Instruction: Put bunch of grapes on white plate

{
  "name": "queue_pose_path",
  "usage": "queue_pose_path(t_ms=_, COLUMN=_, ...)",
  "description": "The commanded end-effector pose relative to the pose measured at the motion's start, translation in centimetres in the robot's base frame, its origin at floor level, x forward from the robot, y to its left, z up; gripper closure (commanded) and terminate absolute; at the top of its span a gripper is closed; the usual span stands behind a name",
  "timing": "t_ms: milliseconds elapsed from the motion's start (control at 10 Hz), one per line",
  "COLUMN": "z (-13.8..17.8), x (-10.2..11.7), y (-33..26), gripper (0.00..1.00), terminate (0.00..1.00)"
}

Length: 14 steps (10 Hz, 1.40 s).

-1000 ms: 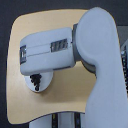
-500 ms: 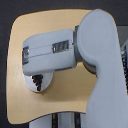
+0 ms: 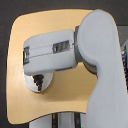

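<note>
Item, bunch of grapes: you could not make it out with certainty in the exterior view; a small dark patch sat between the gripper's [image 3: 39, 81] fingers, directly over the white plate [image 3: 31, 86], and it may have been the bunch, but the picture was too coarse to confirm it. Item, white plate: round, pale, lying on the wooden table [image 3: 45, 30] toward the exterior view's left and lower part, mostly covered from above by the gripper, with only its left, right and lower rim showing. Item, gripper: pointed downward at the plate, its dark fingers low over or touching the dish; whether they were apart or clamped on something you could not tell. Item, arm [image 3: 95, 60]: a large white forearm and shoulder filling the exterior view's right, reaching across the table. Change recorded: over the last second the arm had shifted only slightly, the forearm tilting a little and the gripper staying over the plate in much the same place. Your reading, as a judgement: the task stood at the placing step, with the carry finished and the release either under way or about to begin; you should check that the bunch rests wholly inside the rim before withdrawal.
</note>
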Motion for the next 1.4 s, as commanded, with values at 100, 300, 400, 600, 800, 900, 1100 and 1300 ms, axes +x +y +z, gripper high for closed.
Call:
queue_pose_path(t_ms=100, z=-1.7, x=0.0, y=0.2, gripper=1.00, terminate=0.00)
queue_pose_path(t_ms=300, z=-1.7, x=0.2, y=0.2, gripper=1.00, terminate=0.00)
queue_pose_path(t_ms=400, z=-1.7, x=0.0, y=0.2, gripper=1.00, terminate=0.00)
queue_pose_path(t_ms=600, z=-1.5, x=0.1, y=0.3, gripper=0.00, terminate=0.00)
queue_pose_path(t_ms=800, z=-1.3, x=0.0, y=0.6, gripper=0.00, terminate=0.00)
queue_pose_path(t_ms=900, z=-0.8, x=0.1, y=1.0, gripper=0.00, terminate=0.00)
queue_pose_path(t_ms=1100, z=0.8, x=0.7, y=2.8, gripper=0.00, terminate=0.00)
queue_pose_path(t_ms=1300, z=2.1, x=1.2, y=4.1, gripper=0.00, terminate=0.00)
